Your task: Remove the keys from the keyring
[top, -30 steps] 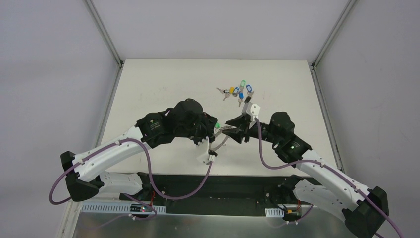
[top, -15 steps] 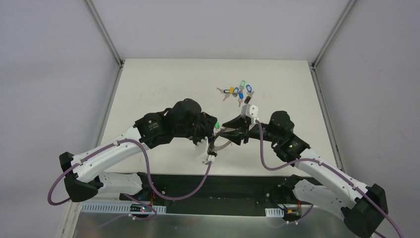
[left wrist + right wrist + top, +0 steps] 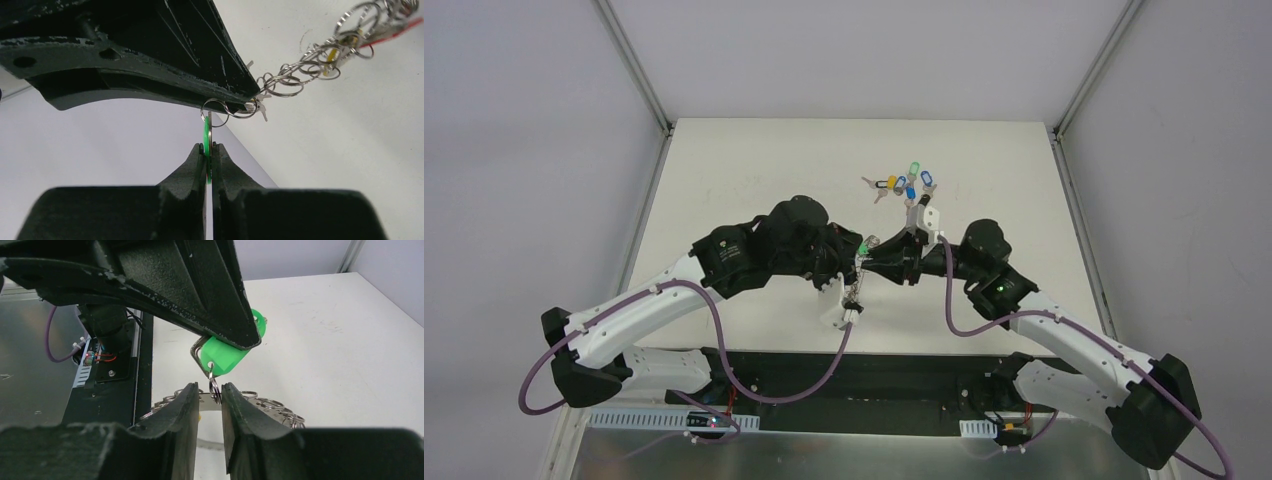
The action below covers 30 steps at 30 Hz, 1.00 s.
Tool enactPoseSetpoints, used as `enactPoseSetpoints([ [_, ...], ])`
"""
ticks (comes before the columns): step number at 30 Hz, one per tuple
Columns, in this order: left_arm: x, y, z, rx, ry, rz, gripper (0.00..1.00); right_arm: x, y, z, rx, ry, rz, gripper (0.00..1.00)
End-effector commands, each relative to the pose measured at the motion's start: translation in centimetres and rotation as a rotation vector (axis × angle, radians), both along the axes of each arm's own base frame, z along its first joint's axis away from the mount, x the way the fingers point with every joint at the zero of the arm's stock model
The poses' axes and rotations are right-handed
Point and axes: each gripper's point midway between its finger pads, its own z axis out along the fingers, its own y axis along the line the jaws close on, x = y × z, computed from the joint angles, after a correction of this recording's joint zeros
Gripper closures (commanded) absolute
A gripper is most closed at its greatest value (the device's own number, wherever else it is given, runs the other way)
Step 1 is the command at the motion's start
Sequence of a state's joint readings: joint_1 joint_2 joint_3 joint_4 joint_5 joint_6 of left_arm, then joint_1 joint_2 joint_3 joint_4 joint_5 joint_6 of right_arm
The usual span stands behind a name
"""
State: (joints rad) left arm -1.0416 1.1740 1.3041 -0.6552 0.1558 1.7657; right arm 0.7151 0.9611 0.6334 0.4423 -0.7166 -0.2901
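My left gripper [image 3: 208, 150] is shut on a green-tagged key [image 3: 205, 131]; in the top view it [image 3: 860, 252] is above the table's middle. The keyring [image 3: 854, 288] hangs from that key by a wire loop [image 3: 216, 107]. Its fringe of loops [image 3: 300, 67] runs up and right in the left wrist view, with the yellow-orange tag [image 3: 327, 67] and the red tag [image 3: 397, 29] among them. My right gripper [image 3: 210, 390] has its jaws a narrow gap apart. They straddle the green tag's [image 3: 227, 356] wire loop [image 3: 215, 389], with the ring's flat rim [image 3: 206, 399] behind.
A heap of loose keys with blue, green, black and yellow tags [image 3: 905, 184] lies on the white table [image 3: 744, 180] beyond the grippers. The two arms' fingertips nearly touch. The black arm mount [image 3: 854, 375] runs along the near edge.
My right gripper has moved slightly left, still close to the left gripper. The keyring has turned from a slant between the grippers to a narrow line in the top view.
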Motion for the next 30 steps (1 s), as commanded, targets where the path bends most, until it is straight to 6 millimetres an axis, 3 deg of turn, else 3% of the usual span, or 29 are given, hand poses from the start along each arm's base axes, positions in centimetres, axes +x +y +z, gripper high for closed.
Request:
enactPoseSetpoints([
  [1,-0.6,-0.4,3.7,-0.097,-0.032,-0.023,1.0,-0.3,1.0,1.2,0.051,-0.015,0.064,0.7],
  [5,-0.7,-0.3,3.6,-0.096,-0.033,-0.026,1.0,-0.3,1.2,1.3,0.054,-0.008,0.07,0.76],
  [7,-0.6,-0.3,3.5,-0.093,-0.035,-0.024,1.0,-0.4,1.1,1.4,0.057,-0.012,0.071,0.96],
  [8,-0.5,-0.2,3.5,-0.091,-0.037,-0.019,1.0,-0.5,1.0,1.5,0.06,-0.016,0.067,1.0],
  [16,-0.3,0.2,4.2,-0.124,-0.013,0.034,1.0,-0.2,-0.2,1.4,0.037,-0.032,-0.006,1.0],
  [30,0.0,1.3,1.4,-0.09,0.0,0.083,1.0,2.5,-3.2,2.6,0.066,-0.023,-0.232,1.0],
])
